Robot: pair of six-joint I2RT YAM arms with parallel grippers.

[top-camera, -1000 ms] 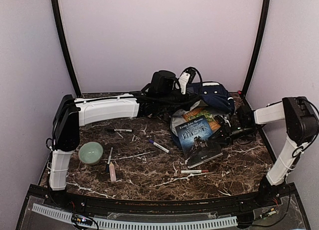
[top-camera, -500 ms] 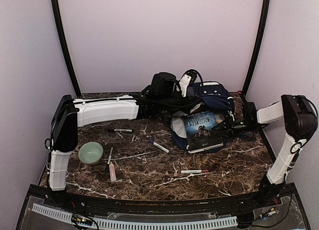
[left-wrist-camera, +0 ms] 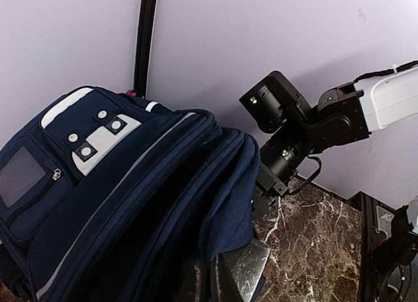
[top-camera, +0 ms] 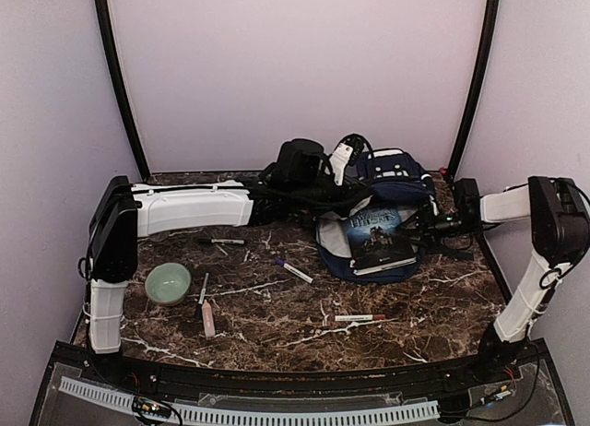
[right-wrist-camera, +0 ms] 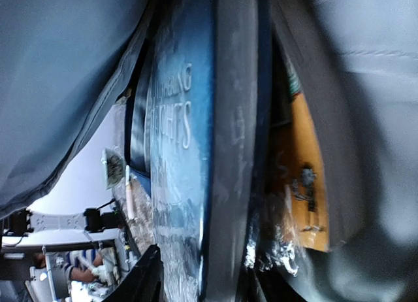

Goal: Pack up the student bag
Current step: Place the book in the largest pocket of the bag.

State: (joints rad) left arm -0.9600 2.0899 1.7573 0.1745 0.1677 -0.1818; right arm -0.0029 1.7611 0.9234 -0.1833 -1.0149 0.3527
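The navy student bag [top-camera: 392, 172] stands at the back right, its mouth held open toward the front. It fills the left and lower part of the left wrist view [left-wrist-camera: 124, 184]. My left gripper [top-camera: 346, 188] is shut on the fabric edge of the bag's opening [left-wrist-camera: 212, 279]. A blue-covered book [top-camera: 373, 232] lies partly inside the opening. My right gripper [top-camera: 419, 230] is shut on this book's edge [right-wrist-camera: 196, 282]. In the right wrist view the blue book [right-wrist-camera: 183, 151] sits beside an orange book [right-wrist-camera: 300, 171], both between the bag's grey inner walls.
A green bowl [top-camera: 168, 283] stands at the left. Markers [top-camera: 219, 241] [top-camera: 293, 270] [top-camera: 360, 317], a pen [top-camera: 202, 292] and a pink tube [top-camera: 208, 318] lie on the marble table. Black frame posts [top-camera: 120, 85] stand at the back corners.
My right gripper has carried the blue book slightly back and right into the bag's opening. The bag's top has hardly moved.
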